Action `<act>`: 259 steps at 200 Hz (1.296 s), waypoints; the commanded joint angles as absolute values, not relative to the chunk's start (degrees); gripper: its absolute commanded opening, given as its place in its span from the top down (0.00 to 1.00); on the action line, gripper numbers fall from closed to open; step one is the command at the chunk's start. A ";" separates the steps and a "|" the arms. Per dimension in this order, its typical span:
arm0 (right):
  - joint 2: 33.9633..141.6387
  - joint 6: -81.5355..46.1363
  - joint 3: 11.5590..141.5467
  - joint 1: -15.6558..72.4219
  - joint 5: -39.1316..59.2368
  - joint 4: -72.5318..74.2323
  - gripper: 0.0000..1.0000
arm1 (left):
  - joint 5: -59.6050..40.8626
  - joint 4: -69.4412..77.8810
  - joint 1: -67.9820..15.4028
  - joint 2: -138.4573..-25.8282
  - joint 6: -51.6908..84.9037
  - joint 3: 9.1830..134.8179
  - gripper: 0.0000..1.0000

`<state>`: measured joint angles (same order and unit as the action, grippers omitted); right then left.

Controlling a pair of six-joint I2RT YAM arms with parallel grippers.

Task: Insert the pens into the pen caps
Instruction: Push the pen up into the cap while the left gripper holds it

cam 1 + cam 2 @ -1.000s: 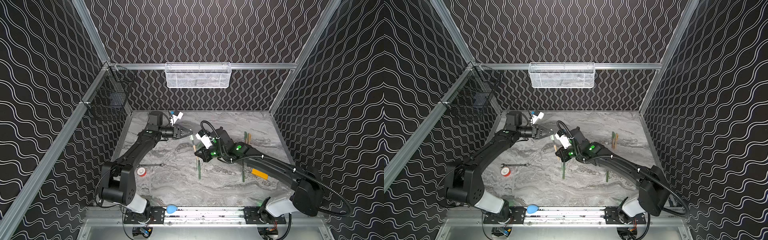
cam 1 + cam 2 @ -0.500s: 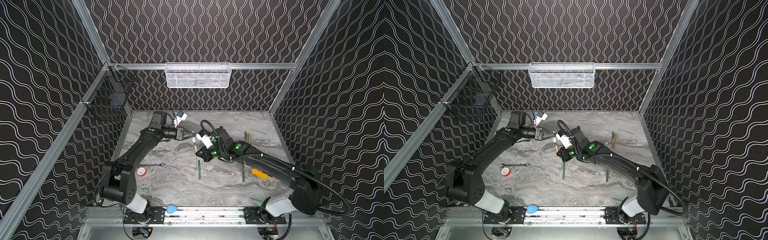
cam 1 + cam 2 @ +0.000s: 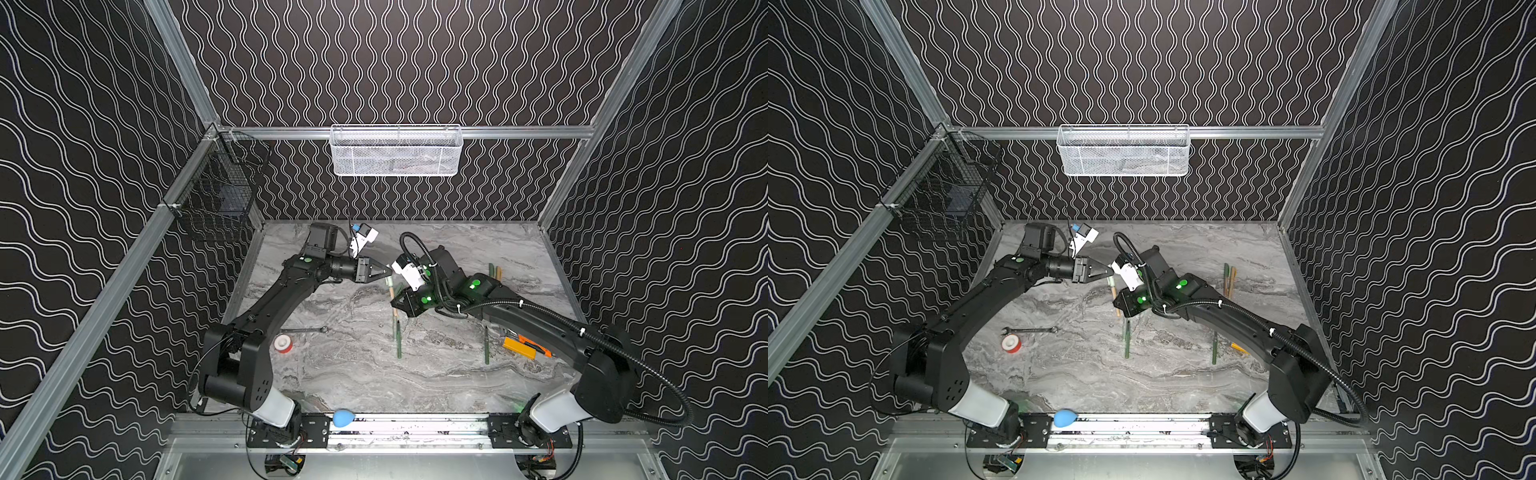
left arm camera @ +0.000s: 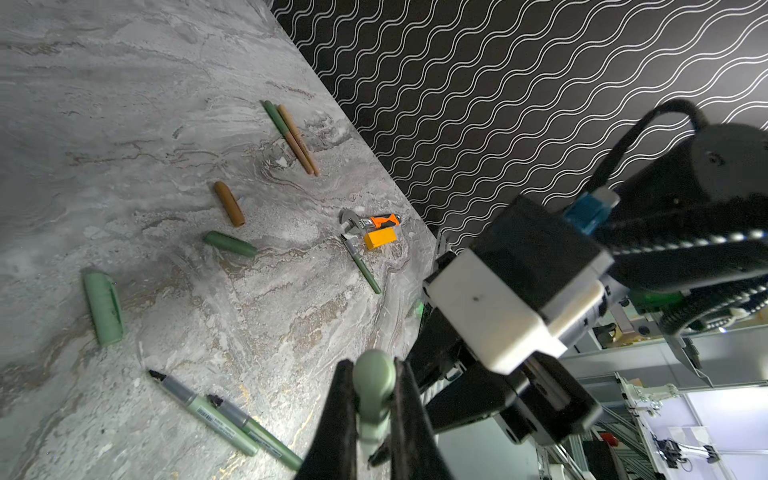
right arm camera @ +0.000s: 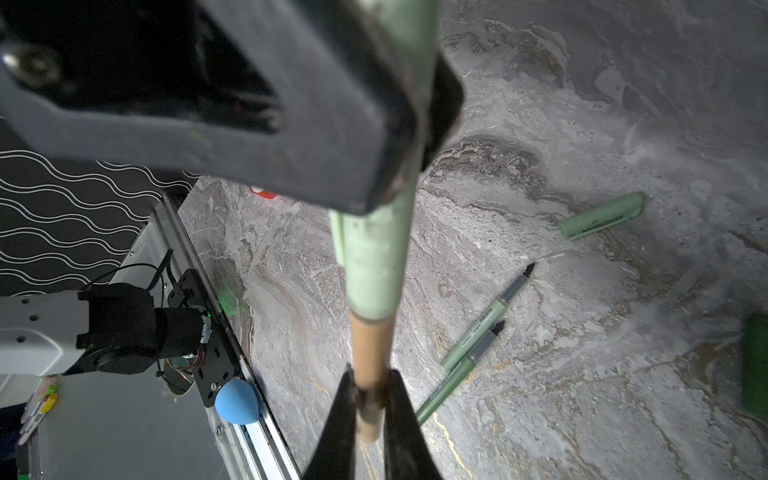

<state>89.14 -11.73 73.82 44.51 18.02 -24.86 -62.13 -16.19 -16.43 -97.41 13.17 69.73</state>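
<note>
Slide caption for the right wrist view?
Right claw holds a tan pen, tip inside the pale green cap gripped by left claw.

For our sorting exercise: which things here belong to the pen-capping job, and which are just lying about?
Job: tan pen, pale green cap, green pens, loose caps.
Lying about: silver wrench, tape roll, yellow block, adjustable wrench.

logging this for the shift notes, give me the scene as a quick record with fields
left gripper: shut on held cap, pale green
right gripper: shut on tan pen
fit: held cap covers the tan pen's end; seating depth unclear
uncapped on table: two green pens side by side, dark green pen beside yellow block
loose caps: pale green loose cap, dark green cap, tan cap
capped: capped pair lying side by side
other: wrench, tape roll
</note>
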 commanded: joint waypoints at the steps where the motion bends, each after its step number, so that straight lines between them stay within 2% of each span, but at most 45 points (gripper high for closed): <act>1: 89.76 -10.48 76.32 43.69 15.87 -17.23 0.94 | -66.36 -20.78 -17.05 -97.62 13.93 69.82 0.82; 18: 89.91 -10.46 76.49 43.59 16.49 -17.23 0.94 | -66.19 -21.67 -17.05 -98.03 13.30 70.68 0.72; 43: 89.74 -10.63 76.20 43.62 17.58 -16.79 0.94 | -66.08 -22.41 -17.05 -98.42 12.84 71.37 0.65; 56: 89.66 -10.46 76.42 43.64 17.75 -16.94 0.94 | -65.95 -22.42 -17.05 -98.35 12.84 71.37 0.65; 62: 89.66 -10.26 76.53 43.62 17.95 -16.96 0.94 | -65.92 -22.33 -17.03 -98.35 12.83 71.34 0.67; 91: 89.89 -9.71 77.03 43.51 18.60 -17.49 0.93 | -66.04 -21.72 -17.05 -98.61 13.20 71.37 0.90; 115: 90.27 -9.76 77.17 43.52 19.14 -17.75 0.87 | -66.23 -21.71 -17.05 -98.79 13.16 71.93 1.00; 136: 91.10 -10.01 77.41 43.20 19.35 -18.00 0.79 | -66.77 -20.88 -16.97 -98.55 13.95 72.02 1.00; 172: 91.20 -11.66 75.82 41.86 20.36 -15.47 0.73 | -68.38 -18.38 -16.46 -98.00 16.17 71.44 1.00; 205: 90.88 -11.95 75.33 40.90 21.50 -14.34 0.90 | -68.40 -17.64 -15.74 -97.99 17.11 71.10 1.00; 237: 90.53 -11.03 74.81 40.85 23.39 -15.03 0.94 | -69.42 -10.43 -13.57 -97.49 23.10 69.38 0.68; 246: 90.48 -10.82 74.55 40.87 23.94 -15.20 0.94 | -69.61 -8.40 -12.96 -97.23 24.86 69.05 0.55; 259: 90.40 -10.34 74.61 40.83 25.29 -15.69 0.94 | -69.68 -5.39 -12.19 -96.95 27.25 68.43 0.46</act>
<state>90.87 -11.31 74.72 40.73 23.27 -14.96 -67.79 -13.85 -13.13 -97.67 21.63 69.10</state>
